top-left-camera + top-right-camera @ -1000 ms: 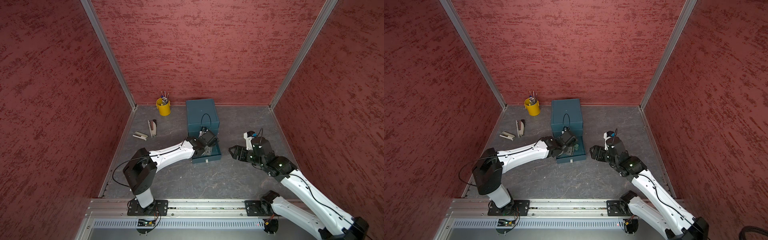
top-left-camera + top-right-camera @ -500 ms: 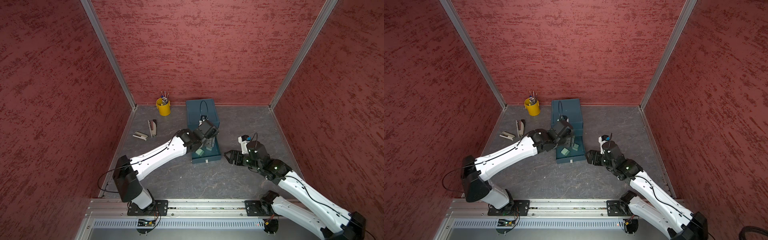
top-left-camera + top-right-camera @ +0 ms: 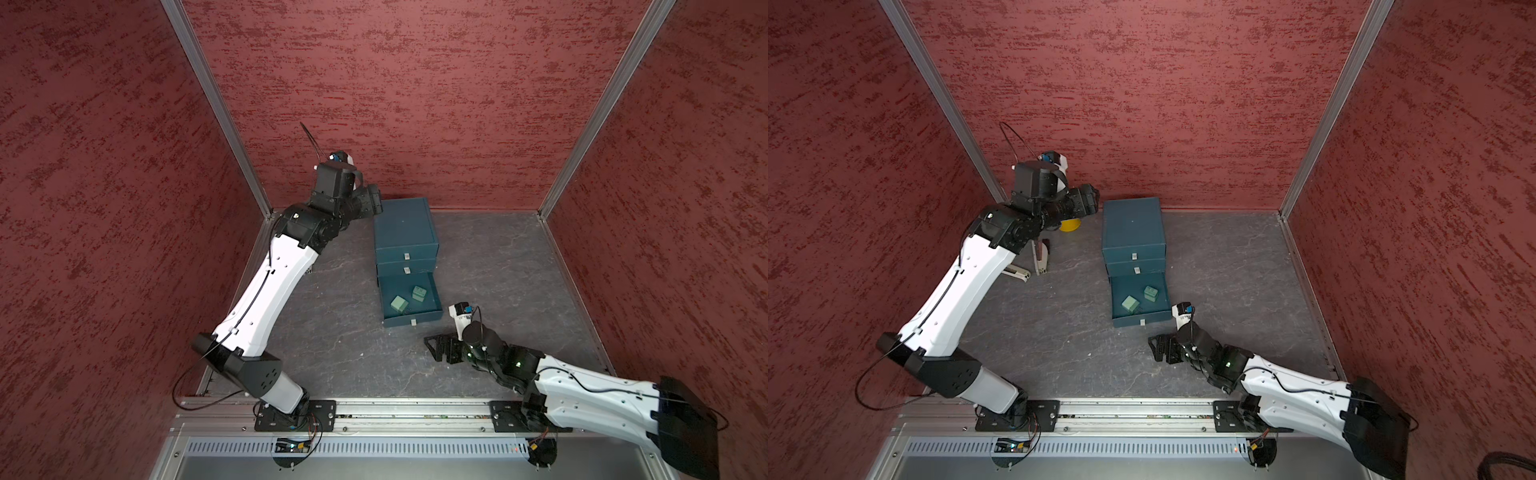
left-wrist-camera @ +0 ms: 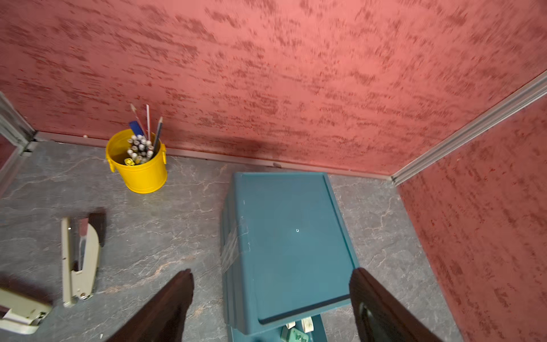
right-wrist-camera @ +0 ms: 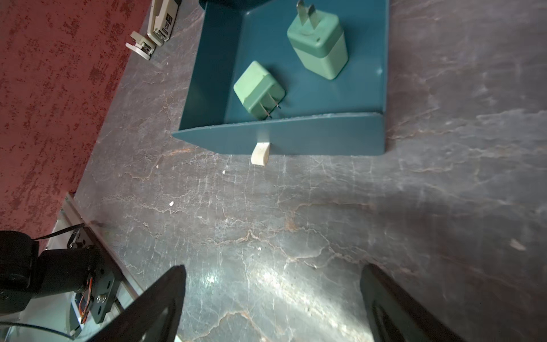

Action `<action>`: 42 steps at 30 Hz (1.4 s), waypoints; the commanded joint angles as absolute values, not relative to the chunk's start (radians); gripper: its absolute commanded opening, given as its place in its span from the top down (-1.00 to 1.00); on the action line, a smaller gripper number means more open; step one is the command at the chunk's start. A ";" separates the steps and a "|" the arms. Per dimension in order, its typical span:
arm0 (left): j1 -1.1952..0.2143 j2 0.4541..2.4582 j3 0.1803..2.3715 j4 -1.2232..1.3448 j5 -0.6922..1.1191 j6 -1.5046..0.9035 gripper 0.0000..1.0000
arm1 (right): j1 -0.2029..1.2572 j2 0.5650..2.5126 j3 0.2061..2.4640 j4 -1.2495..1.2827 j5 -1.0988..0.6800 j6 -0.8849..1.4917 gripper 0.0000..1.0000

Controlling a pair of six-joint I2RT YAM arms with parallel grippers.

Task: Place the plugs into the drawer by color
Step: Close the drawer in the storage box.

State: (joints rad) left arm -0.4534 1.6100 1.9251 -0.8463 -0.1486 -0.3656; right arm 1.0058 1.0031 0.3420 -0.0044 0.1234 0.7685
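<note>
Over the preceding second the left gripper point(image 4: 270, 275) had lifted out of the open bottom drawer point(image 3: 411, 321) and swung up toward the far left corner, beside the top of the drawer chest point(image 3: 405, 224). Its fingers point(image 4: 177, 293) stood apart with nothing between them. It left two plugs in the drawer: the near green plug point(image 5: 259, 88) lay close to the front wall with its prongs toward it, and the far green plug point(image 5: 318, 44) lay deeper in and to the right, apart from the first. The right gripper point(image 5: 272, 269) had shifted nearer and slightly left. It sat low over the desk point(image 3: 332, 332) just in front of the drawer, fingers spread wide and empty, facing the white pull tab point(image 5: 260, 153). Both upper drawers point(image 3: 406, 249) were shut, and no pink or teal plug was visible on the desk. Assessment: the green pair was released and sorted. Whether the other colours sat in the shut drawers could not be confirmed. The likely remaining action was closing the bottom drawer, for which the right gripper looked well placed.
</note>
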 commanded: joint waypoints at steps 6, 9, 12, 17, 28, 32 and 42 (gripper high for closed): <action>-0.430 1.783 1.938 -0.842 -0.001 -0.360 -0.69 | 1.035 1.352 0.380 0.438 0.204 0.787 -0.94; -0.444 1.815 1.892 -0.833 0.002 -0.362 -0.67 | 1.039 1.499 0.443 0.494 0.232 0.727 -0.96; -0.463 1.831 1.851 -0.827 -0.008 -0.350 -0.66 | 1.038 1.594 0.528 0.492 0.260 0.644 -0.96; -0.498 1.848 1.829 -0.859 -0.044 -0.322 -0.61 | 1.033 1.683 0.563 0.678 0.325 0.510 -0.97; -0.544 1.805 1.729 -0.882 -0.105 -0.310 -0.55 | 0.895 1.876 0.693 0.972 0.268 0.327 -0.96; -0.545 1.780 1.700 -0.871 -0.106 -0.313 -0.54 | 0.852 1.919 0.749 1.014 0.261 0.282 -0.97; -0.548 1.757 1.682 -0.872 -0.118 -0.298 -0.54 | 0.827 1.983 0.836 0.993 0.230 0.198 -0.96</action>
